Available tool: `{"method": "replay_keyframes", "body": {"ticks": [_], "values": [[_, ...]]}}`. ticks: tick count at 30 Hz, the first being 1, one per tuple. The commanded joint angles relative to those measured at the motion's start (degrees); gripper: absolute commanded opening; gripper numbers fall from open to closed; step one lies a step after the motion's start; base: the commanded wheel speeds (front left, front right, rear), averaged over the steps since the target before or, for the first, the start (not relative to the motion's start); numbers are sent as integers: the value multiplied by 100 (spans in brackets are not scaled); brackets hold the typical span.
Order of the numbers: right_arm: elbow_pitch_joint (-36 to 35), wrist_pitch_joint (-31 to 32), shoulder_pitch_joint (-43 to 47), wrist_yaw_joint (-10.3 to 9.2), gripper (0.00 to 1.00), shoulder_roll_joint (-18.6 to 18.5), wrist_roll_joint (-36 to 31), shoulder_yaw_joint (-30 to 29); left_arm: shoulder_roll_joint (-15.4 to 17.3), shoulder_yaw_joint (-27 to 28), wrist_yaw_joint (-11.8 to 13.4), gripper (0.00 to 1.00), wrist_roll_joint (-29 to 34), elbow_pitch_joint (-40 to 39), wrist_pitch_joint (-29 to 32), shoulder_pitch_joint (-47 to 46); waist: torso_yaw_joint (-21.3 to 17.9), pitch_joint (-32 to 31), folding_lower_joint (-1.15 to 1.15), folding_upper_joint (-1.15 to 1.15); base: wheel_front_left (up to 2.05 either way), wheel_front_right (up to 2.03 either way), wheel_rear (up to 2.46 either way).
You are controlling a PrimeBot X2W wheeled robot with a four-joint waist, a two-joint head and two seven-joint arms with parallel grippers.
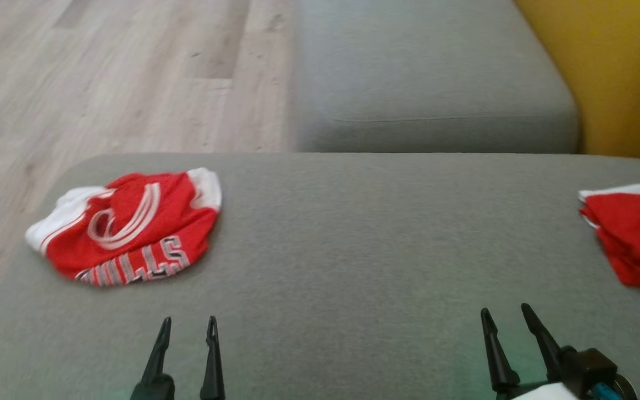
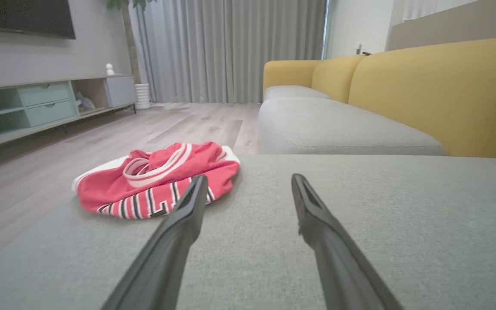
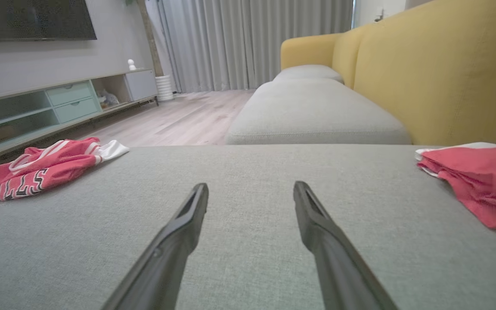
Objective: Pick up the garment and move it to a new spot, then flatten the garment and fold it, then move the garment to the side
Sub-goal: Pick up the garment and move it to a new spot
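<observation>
A crumpled red and white jersey [image 1: 128,225] with grey striped lettering lies at the left of the grey cushion [image 1: 353,233]; it also lies ahead-left in the left wrist view [image 2: 157,181] and far left in the right wrist view [image 3: 41,165]. A second red garment [image 1: 634,236], folded, rests at the cushion's right edge, seen too in the right wrist view [image 3: 476,181]. My left gripper [image 1: 188,326] hovers open near the cushion's front, a little short of the jersey. My right gripper [image 1: 507,314] is open at the lower right, empty. Both grippers [image 2: 248,181] [image 3: 250,189] hold nothing.
A second grey seat cushion [image 1: 431,83] lies beyond, with a yellow sofa back [image 1: 620,72] at the right. Wooden floor [image 1: 103,72] drops off to the left and beyond the cushion. A TV cabinet [image 2: 28,107] and curtains [image 2: 230,47] stand far off.
</observation>
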Motion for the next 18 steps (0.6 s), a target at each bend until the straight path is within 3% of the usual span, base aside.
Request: {"method": "replay_keyframes", "body": {"ticks": [1,12,18], "values": [[-195,-66,-189,-4,100,-28,56,126,-12,182,0,100,35,-188,-31,-277,255,66,0,0,0,0,0],[-218,-67,-457,-4,100,-26,166,178,-12,452,38,100,173,-634,-31,-300,1663,435,0,0,0,0,0],[-174,-67,-586,-4,100,-25,120,214,-12,681,-1,100,92,-747,-31,-345,2101,652,0,0,0,0,0]]}}
